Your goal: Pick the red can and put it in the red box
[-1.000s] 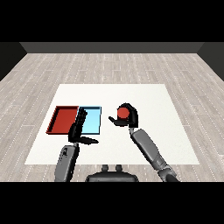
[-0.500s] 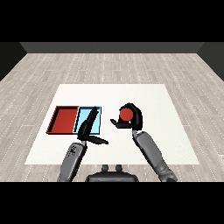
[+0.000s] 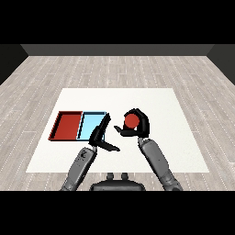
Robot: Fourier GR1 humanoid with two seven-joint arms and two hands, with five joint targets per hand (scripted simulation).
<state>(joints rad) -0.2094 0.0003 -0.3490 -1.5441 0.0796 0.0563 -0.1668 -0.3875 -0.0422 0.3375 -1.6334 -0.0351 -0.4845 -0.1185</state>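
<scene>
1. Right hand (image 3: 136,125) curled round the red can (image 3: 131,120), fingers over the top and thumb below; can held up off the table (image 3: 183,137), just right of the light blue tray (image 3: 92,126).
2. Left hand (image 3: 102,135) holding nothing, fingers straight and pointing up over the blue tray's near right corner, thumb splayed out toward the can.
3. Red tray (image 3: 69,125) sitting left of the blue one, the two touching side by side; so the goal lies beyond the blue tray and beyond the left hand.
4. Best carried leftward with the can kept upright and high enough to pass over the tray rims.
5. Worth watching: the left hand standing right in the path. Safer to pull it back or go over it, else a knock looks likely.
6. Lower only once fully above the red floor, not the shared rim, then uncurl.
</scene>
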